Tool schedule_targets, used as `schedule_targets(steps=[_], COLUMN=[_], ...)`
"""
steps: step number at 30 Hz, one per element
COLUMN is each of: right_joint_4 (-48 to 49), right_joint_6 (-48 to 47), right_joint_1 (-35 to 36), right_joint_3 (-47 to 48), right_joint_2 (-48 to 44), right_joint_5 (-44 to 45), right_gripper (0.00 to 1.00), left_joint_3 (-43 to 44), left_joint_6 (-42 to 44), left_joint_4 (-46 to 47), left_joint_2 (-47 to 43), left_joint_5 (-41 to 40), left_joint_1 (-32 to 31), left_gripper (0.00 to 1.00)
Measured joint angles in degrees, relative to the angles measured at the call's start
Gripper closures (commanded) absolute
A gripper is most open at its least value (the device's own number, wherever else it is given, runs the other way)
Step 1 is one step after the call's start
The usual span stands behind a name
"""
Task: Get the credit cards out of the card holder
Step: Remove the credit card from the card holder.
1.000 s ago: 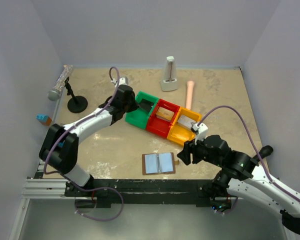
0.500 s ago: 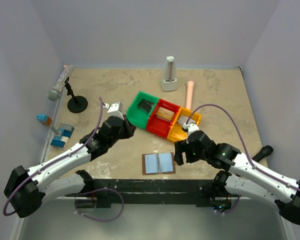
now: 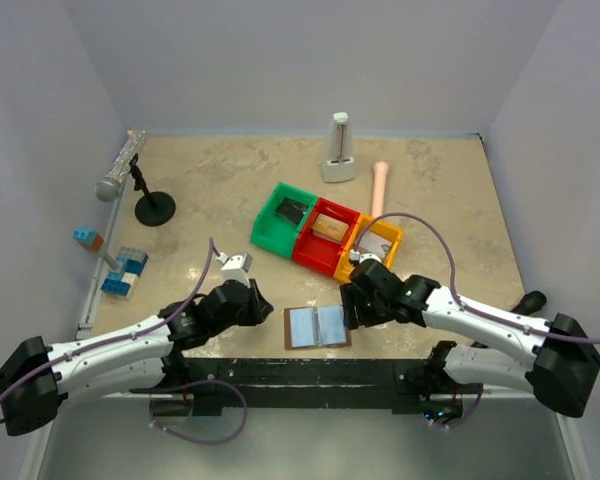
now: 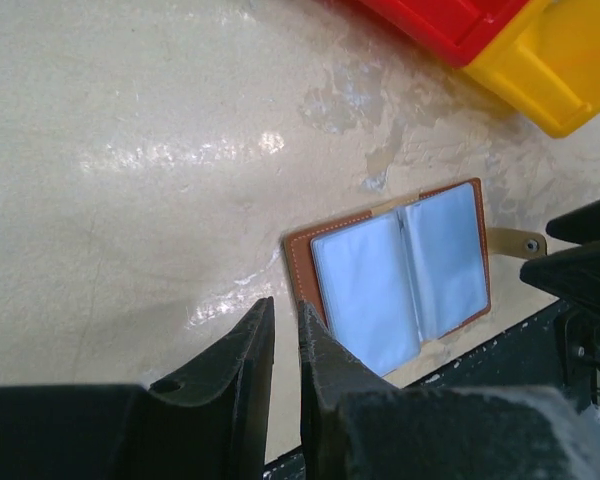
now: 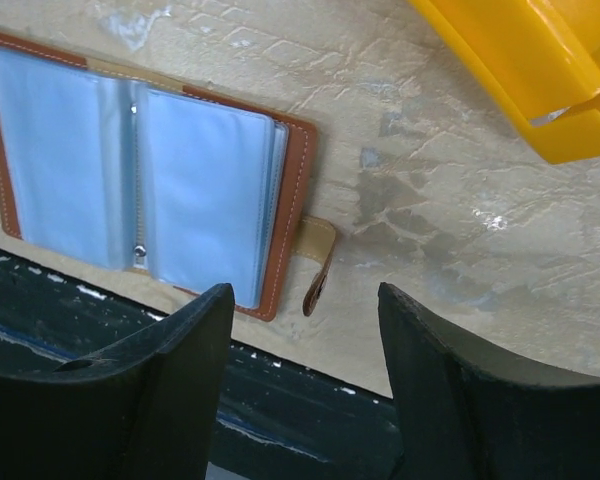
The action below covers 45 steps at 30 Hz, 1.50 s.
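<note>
A second ago my left arm was stretched up to the green bin [image 3: 268, 234] in the upper middle of the overhead view; it has since drawn back and now lies low along the bottom left, with my left gripper [image 3: 263, 304] just left of the card holder [image 3: 317, 327]. My right arm has come down, keeping my right gripper [image 3: 349, 306] just beside the holder's right edge. The card holder itself has not shifted: it lies spread open and flat on the table [image 3: 230, 200] at the lower centre, near the front edge, pale blue panels facing up, brown tab [image 5: 317, 262] sticking out on its right side. My left fingers [image 4: 248, 352] stand only a narrow slit apart, with nothing between them and touching nothing; in my left wrist view the holder [image 4: 395, 275] sits right of centre, beyond the tips, and the red bin [image 4: 450, 20] and yellow bin [image 4: 570, 70] fill the upper right corner. My right fingers [image 5: 180, 350] are spread wide and empty, hanging over the tab and the holder's right half [image 5: 205, 190] without touching either; they are near the table surface
</note>
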Motion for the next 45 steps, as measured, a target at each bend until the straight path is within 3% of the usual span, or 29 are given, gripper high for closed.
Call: schedule_targets(steps=[11, 16, 20, 22, 23, 25, 30, 34, 38, 45], right_joint_4=[2.27, 2.56, 2.54, 2.62, 2.89, 3.37, 5.11, 6.86, 8.28, 11.04], right_joint_6=[1.81, 2.1, 2.08, 1.88, 1.81, 1.29, -0.44, -1.18, -1.2, -0.26], right_joint_1=[0.0, 0.0, 0.07, 0.13, 0.17, 0.35, 0.57, 0.81, 0.81, 1.14], right_joint_3=[-0.04, -0.04, -0.04, -0.09, -0.2, -0.31, -0.66, -2.03, -3.45, -4.98], right_joint_2=[8.37, 8.92, 8.46, 6.6, 5.31, 2.43, -3.89, -8.07, -10.88, -12.85], right_joint_5=[-0.02, -0.02, 0.07, 0.04, -0.11, -0.81, -3.43, -6.05, -8.41, -10.64], right_gripper=[0.55, 0.74, 0.93, 1.0, 1.0, 1.0, 1.0, 1.0, 1.0, 1.0], left_joint_3=[-0.26, -0.26, -0.26, -0.31, -0.81, -2.62, -10.67, -11.43, -6.73, 0.0], left_joint_6=[-1.33, -1.4, -1.33, -1.36, -1.44, -2.16, -4.83, -4.33, -2.67, -1.05], left_joint_4=[0.81, 1.68, 2.95, 4.26, 6.16, 9.92, 19.34, 22.36, 22.75, 26.99], left_joint_2=[0.87, 1.09, 2.08, 2.16, 1.92, 0.57, -5.4, -5.33, 0.46, 14.29], left_joint_5=[4.94, 5.11, 5.4, 5.62, 5.7, 5.7, 6.71, 9.92, 14.32, 22.64], left_joint_1=[-0.28, -0.28, -0.28, -0.28, -0.28, -0.26, 1.14, 1.84, 1.81, 1.33], left_gripper=[0.8, 0.8, 0.72, 0.55, 0.45, 0.42, 0.43, 0.47, 0.54, 0.57])
